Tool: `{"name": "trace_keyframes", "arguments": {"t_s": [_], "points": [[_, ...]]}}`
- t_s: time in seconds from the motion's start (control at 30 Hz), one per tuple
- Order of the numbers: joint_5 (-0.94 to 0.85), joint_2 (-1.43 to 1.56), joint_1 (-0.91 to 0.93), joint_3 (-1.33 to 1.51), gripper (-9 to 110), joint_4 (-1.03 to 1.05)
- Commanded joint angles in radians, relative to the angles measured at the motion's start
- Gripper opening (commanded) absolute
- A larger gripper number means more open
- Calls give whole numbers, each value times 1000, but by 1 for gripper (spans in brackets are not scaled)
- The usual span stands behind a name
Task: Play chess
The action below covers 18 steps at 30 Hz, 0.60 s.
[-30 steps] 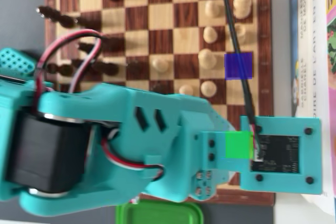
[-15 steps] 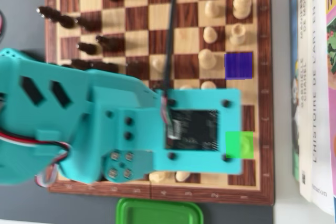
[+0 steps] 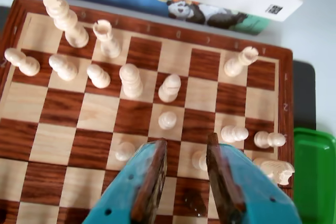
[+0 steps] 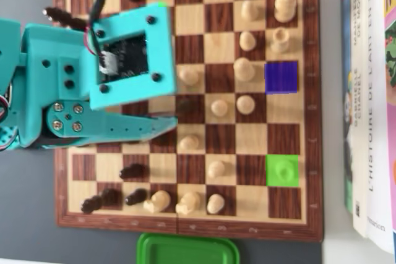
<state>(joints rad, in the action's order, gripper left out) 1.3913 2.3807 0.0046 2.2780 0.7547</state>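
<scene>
Board (image 4: 312,109): wooden, fills most of the overhead view. Books (image 4: 371,91) lie along its right edge and a green tub (image 4: 185,250) sits below its bottom edge.

Arm (image 4: 74,85): teal, over the left-middle of the board among the dark men. It is well apart from the marked squares.

Marked squares, overhead view: green square (image 4: 282,170) lower right, in the column nearest the books, and blue square (image 4: 281,77) in the same column, further up. A pale man (image 3: 234,62) stands on the green square and is faint under the tint. In the wrist view it is probably the leaning piece near the far right edge. The blue square looks bare. Judged: blue was the pickup, green the drop.

Gripper (image 3: 185,144): jaws spread, nothing pinched. It hangs low over mid-board, pointing toward the books. A pawn (image 3: 198,160) shows in the gap beside the right-hand finger; cannot tell if it touches. Another pawn (image 3: 125,151) sits just outside the left finger.

How to do it well, as judgement:
- Lift clear before travelling, since pale pawns crowd the path.
- Carry the open jaws across to the blue square and centre them on the man.
- Come straight down; neighbours are near.
- Grip below the head, because the turned wood is likely slick.
- Raise it above the tallest men, slide along the column and set it square on green.
</scene>
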Motion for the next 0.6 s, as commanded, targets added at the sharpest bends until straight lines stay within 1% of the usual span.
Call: {"name": "trace_keyframes", "arguments": {"t_s": [0.0,0.27,0.57], "points": [[5,115,-18,71,13,-166],[6,357,-46,304,13,-580],[5,575,-71,571,13,-1138]]}}
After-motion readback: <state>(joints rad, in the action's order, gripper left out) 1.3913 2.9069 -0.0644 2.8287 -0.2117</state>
